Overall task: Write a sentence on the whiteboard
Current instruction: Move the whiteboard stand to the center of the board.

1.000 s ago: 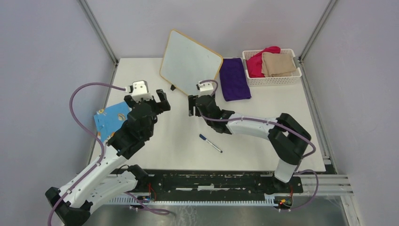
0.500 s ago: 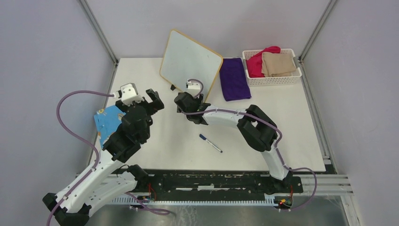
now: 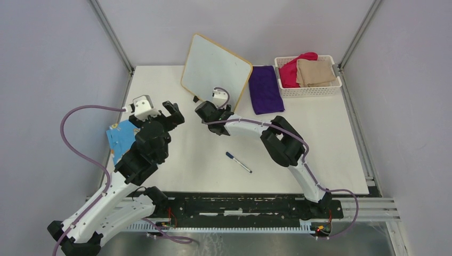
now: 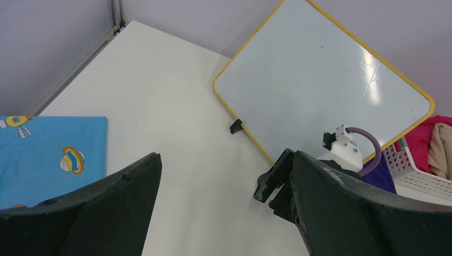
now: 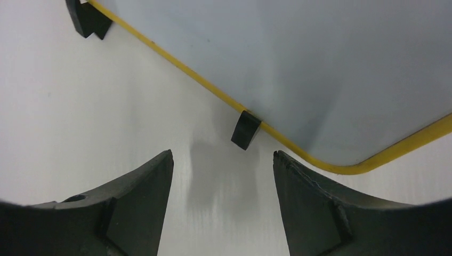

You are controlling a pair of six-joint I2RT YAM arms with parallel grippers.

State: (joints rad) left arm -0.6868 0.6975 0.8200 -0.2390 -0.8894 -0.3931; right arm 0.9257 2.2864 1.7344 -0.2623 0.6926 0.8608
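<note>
**Yellow-framed whiteboard upper centre, both grippers empty**

The whiteboard [image 3: 216,72] stands tilted near the far edge of the table [image 3: 330,149], upper centre in the top view, its face plain white. A purple cloth [image 3: 265,89] lies just beside its right corner. The right gripper [image 5: 223,160] sits low by the bottom frame, jaws apart with nothing between them and a black foot [image 5: 245,129] just ahead. The right arm is folded at the elbow. The left gripper [image 4: 224,160] is spread wide and empty, raised by the blue card [image 3: 121,136] at the left edge. Bare tabletop lies between the arms. A pen [image 3: 238,162] lies there, apart from both grippers.

overhead view looks down from behind; both wrist views share the whiteboard [image 3: 216,69].
</note>
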